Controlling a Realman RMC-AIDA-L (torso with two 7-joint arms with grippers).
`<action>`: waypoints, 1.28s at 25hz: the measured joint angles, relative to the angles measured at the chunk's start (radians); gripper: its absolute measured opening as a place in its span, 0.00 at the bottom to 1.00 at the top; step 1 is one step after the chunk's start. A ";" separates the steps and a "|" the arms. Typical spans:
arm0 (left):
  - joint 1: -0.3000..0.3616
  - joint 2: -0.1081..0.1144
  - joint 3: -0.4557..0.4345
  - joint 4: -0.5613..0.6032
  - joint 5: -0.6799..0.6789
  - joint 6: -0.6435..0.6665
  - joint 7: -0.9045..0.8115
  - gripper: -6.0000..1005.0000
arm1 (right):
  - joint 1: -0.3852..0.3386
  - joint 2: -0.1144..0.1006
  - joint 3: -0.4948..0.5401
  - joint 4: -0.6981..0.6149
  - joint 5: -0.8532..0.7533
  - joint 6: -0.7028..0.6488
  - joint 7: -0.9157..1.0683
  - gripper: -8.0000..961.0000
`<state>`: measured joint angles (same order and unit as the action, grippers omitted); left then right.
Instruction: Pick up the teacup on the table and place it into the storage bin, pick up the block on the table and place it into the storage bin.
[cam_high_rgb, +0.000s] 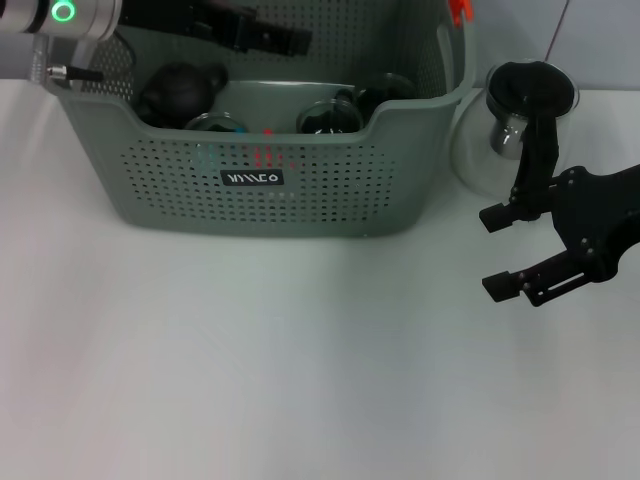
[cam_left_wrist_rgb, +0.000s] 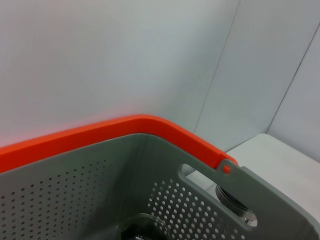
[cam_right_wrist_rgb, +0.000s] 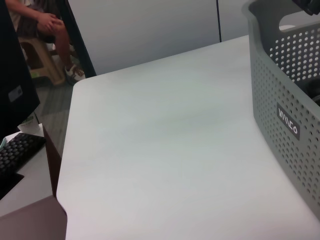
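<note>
Both arms near the bin (cam_high_rgb: 290, 190).
Right gripper (cam_high_rgb: 500, 250) hovers open and empty beside the bin; left gripper (cam_high_rgb: 285, 40) sits above its interior, fingers unreadable.

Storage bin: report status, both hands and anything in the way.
Left hand over the storage bin, fingers unreadable. Right hand open, empty, beside the bin over the table. Dark teapot and glass cups inside. Glass pitcher behind right hand.
</note>
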<state>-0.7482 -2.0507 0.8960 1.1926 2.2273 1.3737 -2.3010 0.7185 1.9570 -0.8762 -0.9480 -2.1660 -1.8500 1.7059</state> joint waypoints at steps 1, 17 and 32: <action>0.000 -0.001 0.001 0.000 0.000 0.000 0.000 0.87 | 0.000 0.000 0.001 0.000 0.000 0.000 0.000 0.97; 0.283 -0.105 -0.009 0.210 -0.282 0.298 0.256 0.87 | 0.001 0.004 0.022 0.009 0.008 0.001 -0.028 0.97; 0.417 -0.111 -0.215 0.040 -0.364 0.568 0.522 0.87 | -0.028 0.052 0.076 0.013 0.024 0.007 -0.109 0.97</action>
<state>-0.3308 -2.1619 0.6813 1.2326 1.8631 1.9419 -1.7785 0.6901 2.0094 -0.8006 -0.9349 -2.1421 -1.8429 1.5974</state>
